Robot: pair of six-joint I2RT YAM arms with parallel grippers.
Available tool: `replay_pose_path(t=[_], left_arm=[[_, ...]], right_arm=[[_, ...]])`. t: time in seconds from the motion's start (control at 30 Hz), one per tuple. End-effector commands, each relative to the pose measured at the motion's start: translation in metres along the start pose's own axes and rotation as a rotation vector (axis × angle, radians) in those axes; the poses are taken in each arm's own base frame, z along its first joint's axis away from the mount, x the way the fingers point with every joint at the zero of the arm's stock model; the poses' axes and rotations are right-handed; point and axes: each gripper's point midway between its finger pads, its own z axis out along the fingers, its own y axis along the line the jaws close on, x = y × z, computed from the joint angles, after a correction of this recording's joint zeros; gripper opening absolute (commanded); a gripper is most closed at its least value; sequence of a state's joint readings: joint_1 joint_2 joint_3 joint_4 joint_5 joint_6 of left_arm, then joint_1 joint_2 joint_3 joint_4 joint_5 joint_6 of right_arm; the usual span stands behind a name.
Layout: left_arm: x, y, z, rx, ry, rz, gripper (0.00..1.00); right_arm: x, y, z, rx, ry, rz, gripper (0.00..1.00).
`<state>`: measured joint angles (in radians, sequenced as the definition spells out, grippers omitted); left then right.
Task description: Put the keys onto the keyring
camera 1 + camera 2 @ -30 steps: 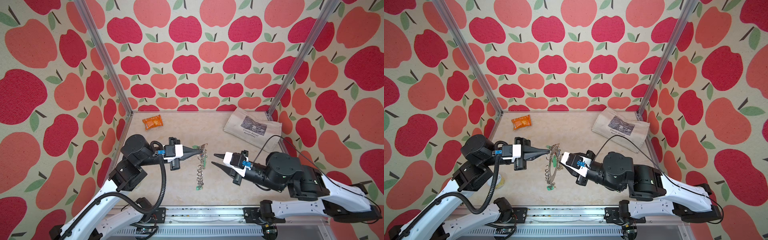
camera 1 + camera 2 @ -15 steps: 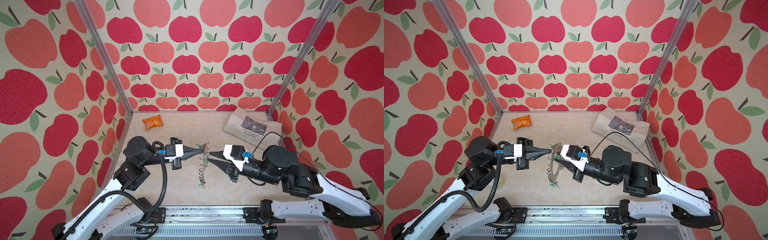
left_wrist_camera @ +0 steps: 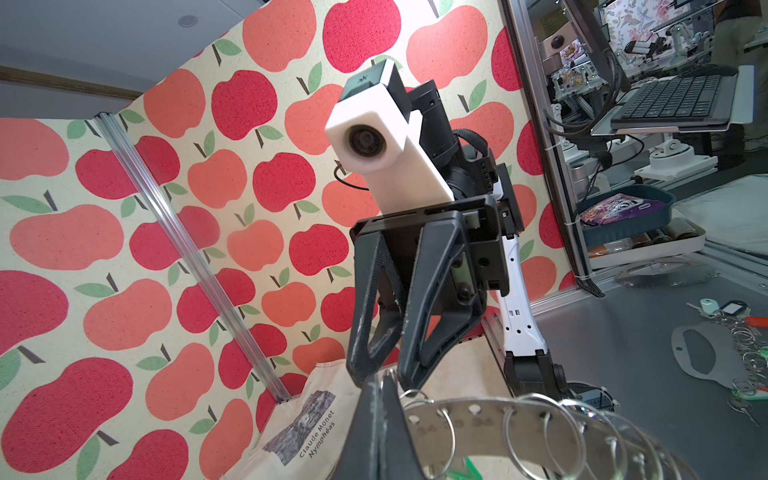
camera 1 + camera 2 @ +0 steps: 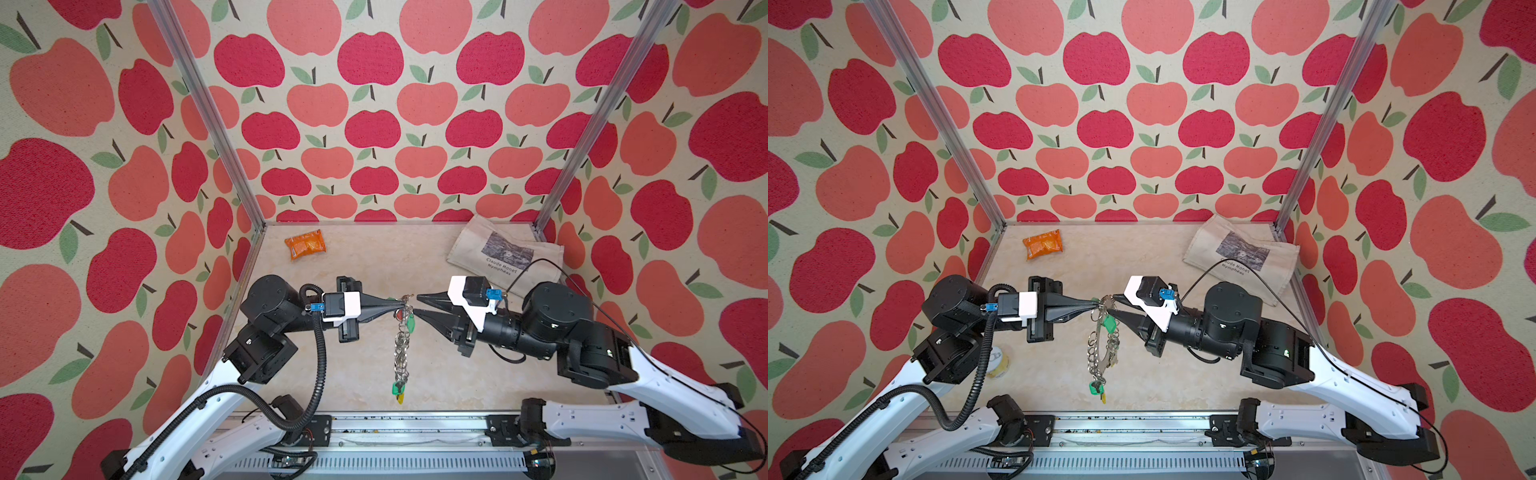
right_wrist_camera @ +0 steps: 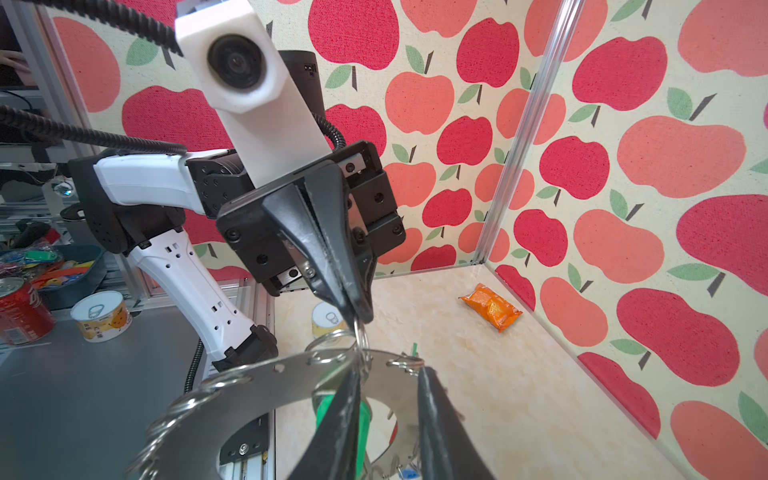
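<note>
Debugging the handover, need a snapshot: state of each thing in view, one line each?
left gripper, shut on keyring's rim
right gripper, open, tips at keyring's top
keyring, hanging edge-on from left gripper
keys, dangling from keyring
packet, lying flat
bag, folded, lying flat
can, upright

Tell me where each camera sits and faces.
Top views: overhead at the front, looking down; both arms show, left end effector holding the keyring.
Left wrist: on the left arm, facing the right end effector; own fingertips show.
Right wrist: on the right arm, facing the left end effector and orange packet; own fingers show.
Shared: both wrist views show the keyring's ring-lined rim.
</note>
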<state>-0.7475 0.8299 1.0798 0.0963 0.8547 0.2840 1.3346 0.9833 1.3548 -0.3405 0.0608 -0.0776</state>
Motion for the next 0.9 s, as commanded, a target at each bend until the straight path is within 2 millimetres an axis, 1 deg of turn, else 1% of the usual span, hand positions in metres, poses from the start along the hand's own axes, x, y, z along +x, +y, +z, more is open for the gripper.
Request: replay_pose_path(t=[0.0,0.13,0.37,0.47,0.6,0.87], left_arm=[[-0.018,-0.002,-0.004,0.003,-0.05,0.04,0.0],[-0.019,-0.002,-0.005,0.0,-0.05,0.041,0.0],[-0.022,-0.004,-0.007,-0.003,-0.058,0.049,0.0],[-0.022,-0.004,-0.007,0.0,-0.055,0.046,0.0],[-0.021,-0.005,-0.008,0.0,-0.051,0.042,0.0],[-0.018,-0.004,-0.008,-0.008,-0.034,0.026,0.0]], right_arm=[[-0.007,0.008,0.002,-0.051,-0.032,0.028,0.27],[-0.001,0.009,0.007,-0.059,-0.008,0.03,0.25],[0.002,0.006,0.01,-0.054,0.0,0.043,0.09],[-0.001,0.006,0.01,-0.057,-0.012,0.04,0.06],[-0.002,0.007,0.01,-0.065,-0.015,0.038,0.0],[0.001,0.009,0.013,-0.075,0.021,0.029,0.0]])
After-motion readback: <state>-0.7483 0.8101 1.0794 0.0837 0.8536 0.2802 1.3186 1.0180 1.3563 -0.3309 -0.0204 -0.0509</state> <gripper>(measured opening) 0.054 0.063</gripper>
